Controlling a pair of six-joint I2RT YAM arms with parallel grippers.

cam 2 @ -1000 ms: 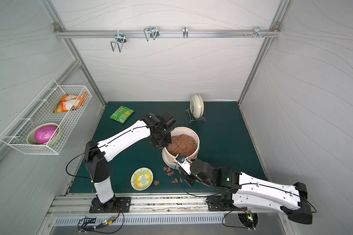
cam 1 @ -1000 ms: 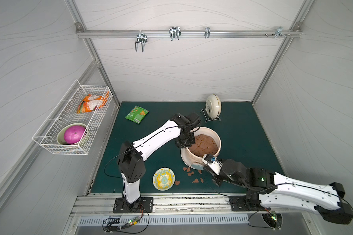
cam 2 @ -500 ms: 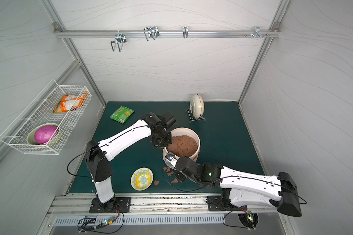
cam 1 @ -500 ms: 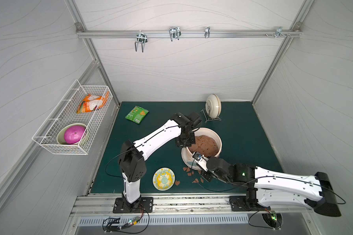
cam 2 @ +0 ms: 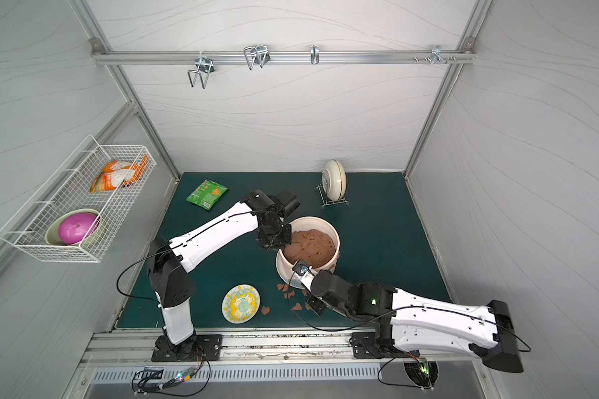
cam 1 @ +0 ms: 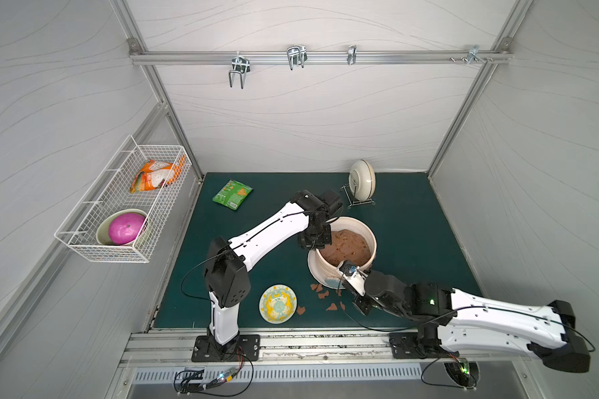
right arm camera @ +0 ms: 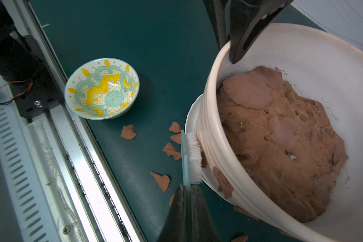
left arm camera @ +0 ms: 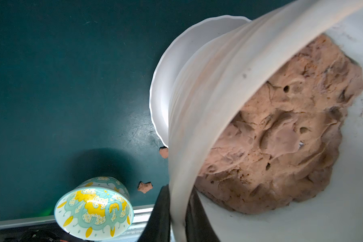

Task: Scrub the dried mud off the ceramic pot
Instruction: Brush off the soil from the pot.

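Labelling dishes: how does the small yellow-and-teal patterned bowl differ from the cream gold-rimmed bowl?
The patterned bowl sits mouth-up on the green mat; the cream bowl stands on edge in a wire rack. The patterned bowl is colourful, the cream bowl plain. Both are round.

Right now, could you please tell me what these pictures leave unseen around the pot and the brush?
- Far outer wall of the ceramic pot: all views, hidden by the pot itself.
- How much dried mud clings lower down: right wrist view, cut by the picture's edge.
- The brush handle: right wrist view, covered by the right gripper.
- The brush in both top views: too small, partly behind that gripper.
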